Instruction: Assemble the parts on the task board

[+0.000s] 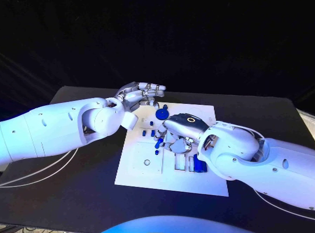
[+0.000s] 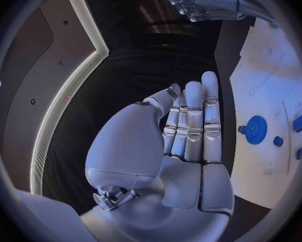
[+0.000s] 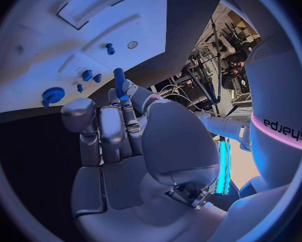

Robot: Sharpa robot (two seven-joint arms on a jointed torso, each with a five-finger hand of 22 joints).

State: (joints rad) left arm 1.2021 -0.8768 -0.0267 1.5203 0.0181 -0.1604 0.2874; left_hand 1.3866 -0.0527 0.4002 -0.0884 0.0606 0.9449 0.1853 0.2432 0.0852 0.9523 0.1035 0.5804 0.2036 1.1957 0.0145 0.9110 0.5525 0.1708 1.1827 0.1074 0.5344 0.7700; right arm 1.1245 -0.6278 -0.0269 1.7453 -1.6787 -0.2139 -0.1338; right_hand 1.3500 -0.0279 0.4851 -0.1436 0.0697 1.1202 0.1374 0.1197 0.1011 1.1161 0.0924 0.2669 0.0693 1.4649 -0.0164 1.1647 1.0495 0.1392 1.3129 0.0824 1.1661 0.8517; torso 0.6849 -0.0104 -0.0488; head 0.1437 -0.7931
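The white task board (image 1: 147,167) lies mid-table. My right hand (image 1: 175,141) hovers low over its middle and pinches a slim blue peg (image 3: 119,79) between its fingertips, with the peg's end sticking out past them. A blue gear (image 1: 161,114) sits near the board's far edge, also seen as the gear (image 2: 256,129) and the gear (image 3: 53,95). Small blue parts (image 1: 151,133) stand beside my right hand. My left hand (image 1: 140,92) floats over the board's far left corner, and its fingers (image 2: 191,118) are straight and hold nothing.
More blue pieces (image 1: 201,165) lie on the board's right side, under my right forearm. Rectangular recesses (image 1: 149,161) mark the board's near right part. The black table (image 1: 80,194) runs around the board on all sides.
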